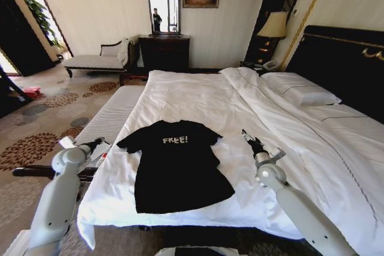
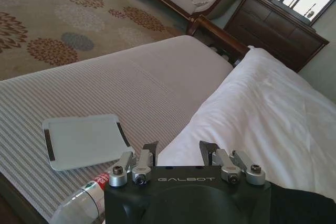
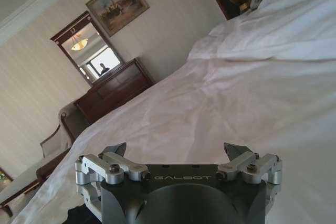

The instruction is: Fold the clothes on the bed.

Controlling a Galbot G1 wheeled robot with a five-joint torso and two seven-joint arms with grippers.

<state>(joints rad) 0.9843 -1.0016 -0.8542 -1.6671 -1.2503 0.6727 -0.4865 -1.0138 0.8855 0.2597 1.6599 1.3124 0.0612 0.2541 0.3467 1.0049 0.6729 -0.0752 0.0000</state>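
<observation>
Black T-shirt (image 1: pixel 178 166) lies flat, spread out, lower centre of head frame, on the white bed (image 1: pixel 240 106) near its foot edge; hem close to the edge, white sheet open all around it. Left tool (image 1: pixel 96 143) hangs at lower left, off the bed's side, over a striped bench (image 1: pixel 111 118), apart from the shirt's sleeve. Right tool (image 1: pixel 247 136) sits right of centre above bare sheet, just beside the other sleeve. Left wrist view: tool (image 2: pixel 180 149) about half open, nothing held; shows a grey tray (image 2: pixel 84 141) and bottle (image 2: pixel 79 205) on the bench. Right wrist view: tool (image 3: pixel 176 150) wide open, empty, sheet ahead.
</observation>
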